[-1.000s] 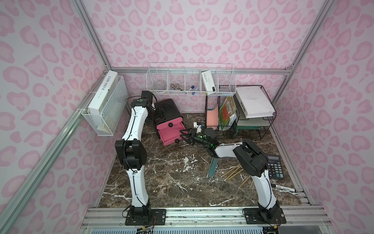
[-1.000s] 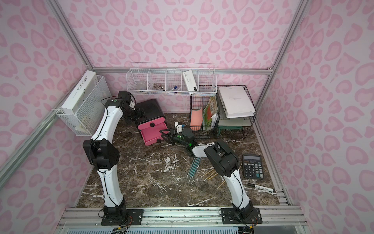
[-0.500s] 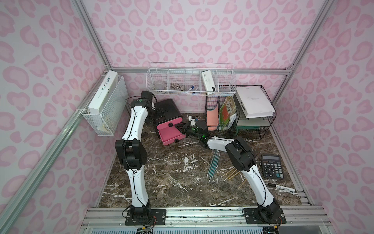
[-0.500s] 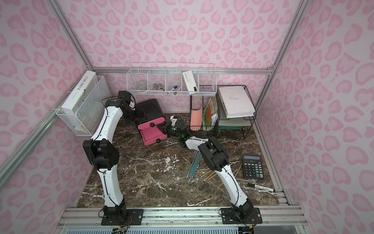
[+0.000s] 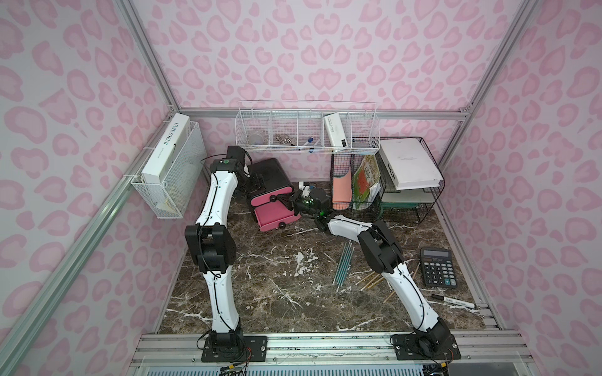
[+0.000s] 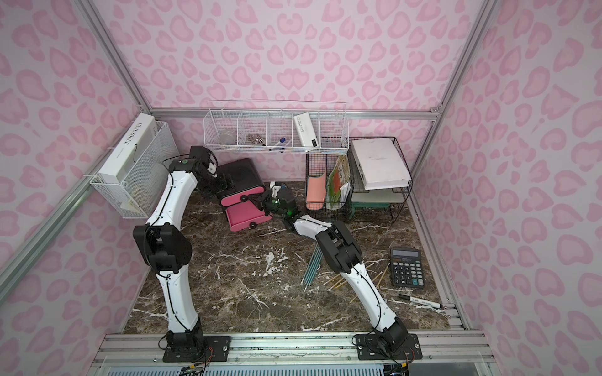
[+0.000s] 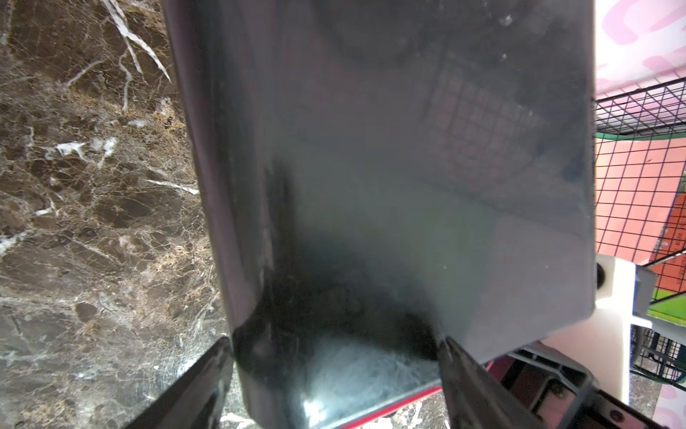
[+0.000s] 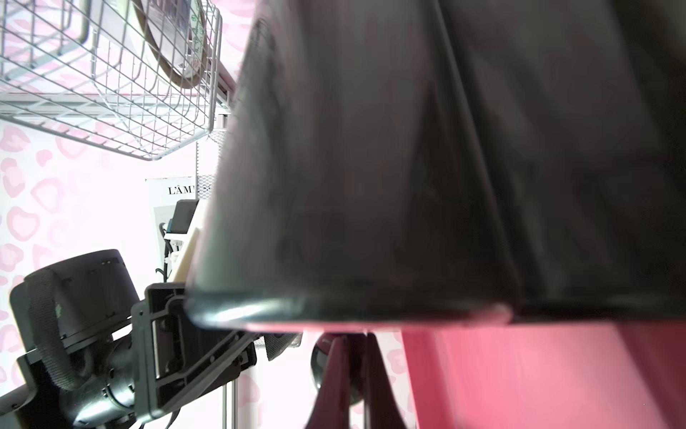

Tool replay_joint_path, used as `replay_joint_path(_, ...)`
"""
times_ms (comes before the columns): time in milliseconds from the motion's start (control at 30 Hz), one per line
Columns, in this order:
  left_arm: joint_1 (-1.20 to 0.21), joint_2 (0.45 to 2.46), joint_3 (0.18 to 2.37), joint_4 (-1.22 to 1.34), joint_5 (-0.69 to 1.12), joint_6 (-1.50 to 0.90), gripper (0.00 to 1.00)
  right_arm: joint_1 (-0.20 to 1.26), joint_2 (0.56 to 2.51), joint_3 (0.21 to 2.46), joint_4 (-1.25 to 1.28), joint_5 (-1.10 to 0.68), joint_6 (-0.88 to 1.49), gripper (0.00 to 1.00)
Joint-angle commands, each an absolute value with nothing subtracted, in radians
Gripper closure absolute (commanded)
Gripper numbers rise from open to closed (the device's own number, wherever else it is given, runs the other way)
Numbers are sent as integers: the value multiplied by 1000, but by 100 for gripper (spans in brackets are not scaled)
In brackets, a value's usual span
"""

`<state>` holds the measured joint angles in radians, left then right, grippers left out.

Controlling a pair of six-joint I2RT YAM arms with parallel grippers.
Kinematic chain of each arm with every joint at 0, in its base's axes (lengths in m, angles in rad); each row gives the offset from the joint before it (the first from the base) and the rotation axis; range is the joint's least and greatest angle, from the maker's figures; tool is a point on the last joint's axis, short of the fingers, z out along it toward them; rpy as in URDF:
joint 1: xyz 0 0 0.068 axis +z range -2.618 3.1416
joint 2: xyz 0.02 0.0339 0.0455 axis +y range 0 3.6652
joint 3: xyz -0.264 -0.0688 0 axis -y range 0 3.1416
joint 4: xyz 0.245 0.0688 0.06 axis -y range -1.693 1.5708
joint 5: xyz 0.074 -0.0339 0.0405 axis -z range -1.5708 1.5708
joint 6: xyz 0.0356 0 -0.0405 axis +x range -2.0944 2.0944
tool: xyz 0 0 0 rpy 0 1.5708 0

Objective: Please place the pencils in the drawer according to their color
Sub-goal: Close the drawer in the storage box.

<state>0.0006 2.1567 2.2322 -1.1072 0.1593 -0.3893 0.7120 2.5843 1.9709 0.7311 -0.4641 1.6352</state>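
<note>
Right wrist view: right gripper (image 8: 352, 345) is pinched shut on a knob (image 8: 321, 366) of the cabinet (image 5: 270, 175). The left gripper (image 7: 336, 343) clamps the cabinet's left side. The pull should run toward the table's (image 5: 277, 293) front. Pencils (image 5: 343, 267) lie well apart, toward its right edge, nearer the right gripper.

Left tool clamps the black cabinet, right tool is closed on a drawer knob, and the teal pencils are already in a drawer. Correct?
Not quite. The teal pencils lie on the table, outside any drawer, as both top views show. The rest holds: the left tool clamps the cabinet, and the right tool is closed on a drawer knob.
</note>
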Motion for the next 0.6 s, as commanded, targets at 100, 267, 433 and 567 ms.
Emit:
replay_joint_path(100, -2, 2168, 2221, -1210, 142, -367, 15, 713, 2560, 1928, 714, -444, 1615, 100)
replay_joint_path(267, -2, 2166, 2222, -1206, 142, -367, 16, 712, 2491, 1840, 795, -463, 1609, 100)
replay_joint_path(433, -2, 2164, 2226, -1199, 147, -370, 15, 704, 2400, 1737, 861, -477, 1603, 75)
replay_joint_path(567, -2, 2155, 2227, -1197, 144, -369, 15, 700, 2323, 1645, 888, -489, 1593, 53)
